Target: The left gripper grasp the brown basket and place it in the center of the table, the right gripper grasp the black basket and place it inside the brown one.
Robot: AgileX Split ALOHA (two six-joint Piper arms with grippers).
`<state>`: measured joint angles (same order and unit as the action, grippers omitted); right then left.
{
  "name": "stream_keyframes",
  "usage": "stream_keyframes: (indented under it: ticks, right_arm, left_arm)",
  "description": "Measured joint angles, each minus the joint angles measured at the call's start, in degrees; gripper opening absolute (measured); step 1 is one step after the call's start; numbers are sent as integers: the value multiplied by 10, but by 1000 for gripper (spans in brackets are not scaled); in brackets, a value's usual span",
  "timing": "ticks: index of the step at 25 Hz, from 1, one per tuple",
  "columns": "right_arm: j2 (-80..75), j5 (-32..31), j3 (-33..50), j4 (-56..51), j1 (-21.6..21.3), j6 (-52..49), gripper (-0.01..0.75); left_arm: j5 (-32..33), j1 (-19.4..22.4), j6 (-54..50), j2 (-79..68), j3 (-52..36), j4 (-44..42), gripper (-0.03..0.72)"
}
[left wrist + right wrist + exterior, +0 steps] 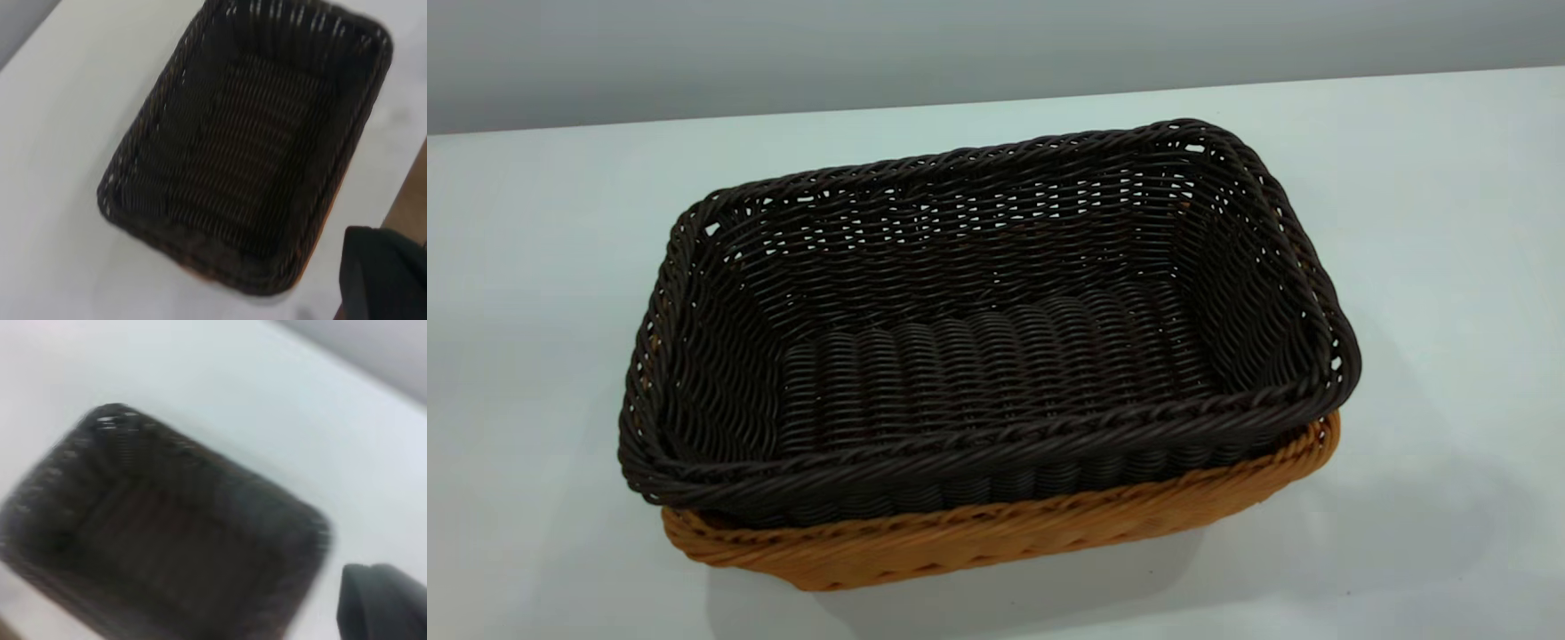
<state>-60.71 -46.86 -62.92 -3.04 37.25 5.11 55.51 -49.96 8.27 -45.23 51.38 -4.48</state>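
Black basket: sitting nested inside the brown basket, rim riding above it, only the brown near wall and one corner showing beneath. Both are resting on the white surface, near its middle, slightly askew to its far edge. Left end effector: hanging off to one side of the baskets, touching neither; a dark part alone is showing, opening not discernible. Right end effector: likewise hanging clear of the baskets, opening not discernible.
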Motion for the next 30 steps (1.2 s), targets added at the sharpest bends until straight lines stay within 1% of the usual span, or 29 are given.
stream_keyframes:
  ticks: [7,9,12,15,20,23,26,28,30]
  right_arm:
    - [170,-49,96,16,0,10,0]
    - [215,-69,120,5,0,9,0]
    - [283,-94,156,2,0,-12,0]
    - [350,-109,202,2,0,-40,0]
    - [442,-108,285,4,0,-65,0]
    - [490,-120,329,4,0,-86,0]
    - [534,-138,348,6,0,-90,0]
    - [557,-132,348,9,0,-90,0]
    - [574,-141,350,20,0,-89,0]
  left_arm:
    - [14,0,-61,98,-87,-6,-1]
    - [30,0,-83,124,-113,-6,-1]
    - [49,0,-120,161,-146,-4,-1]
    - [52,0,-131,194,-174,0,-1]
    - [55,0,-129,237,-182,3,-1]
    - [68,0,-127,247,-182,3,-1]
    - [86,0,-125,254,-191,1,-1]
    - [85,0,-125,261,-205,4,-1]
    - [83,0,-125,268,-224,15,-1]
